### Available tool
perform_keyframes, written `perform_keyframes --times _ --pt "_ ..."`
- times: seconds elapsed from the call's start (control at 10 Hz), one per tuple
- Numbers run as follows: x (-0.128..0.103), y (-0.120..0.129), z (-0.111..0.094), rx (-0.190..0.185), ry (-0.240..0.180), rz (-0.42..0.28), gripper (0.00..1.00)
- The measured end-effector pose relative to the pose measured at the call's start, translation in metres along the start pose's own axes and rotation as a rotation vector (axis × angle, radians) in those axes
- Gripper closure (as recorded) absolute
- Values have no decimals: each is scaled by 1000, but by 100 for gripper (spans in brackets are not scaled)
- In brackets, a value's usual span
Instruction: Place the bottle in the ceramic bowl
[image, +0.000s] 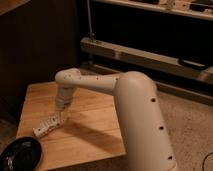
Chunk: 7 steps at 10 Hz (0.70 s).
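Observation:
The bottle (46, 126), small, slim and white with dark marks, lies on its side on the wooden table (95, 127), near the front left. My gripper (60, 116) reaches down from the white arm (95, 82) and sits at the bottle's right end, touching it or nearly so. The black ceramic bowl (20, 153) stands at the table's front left corner, a short way below and left of the bottle. It shows pale glints inside and holds nothing that I can see.
The table's front edge runs just past the bowl, and its right edge lies under my arm's large white body (145, 125). A dark wall and a metal shelf rail (145, 55) stand behind. Speckled floor (190, 120) lies to the right.

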Motion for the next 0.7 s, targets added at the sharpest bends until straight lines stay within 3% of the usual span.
perform_keyframes --times 0.7 --pt "-10 -2 25 -52 -5 -17 35"
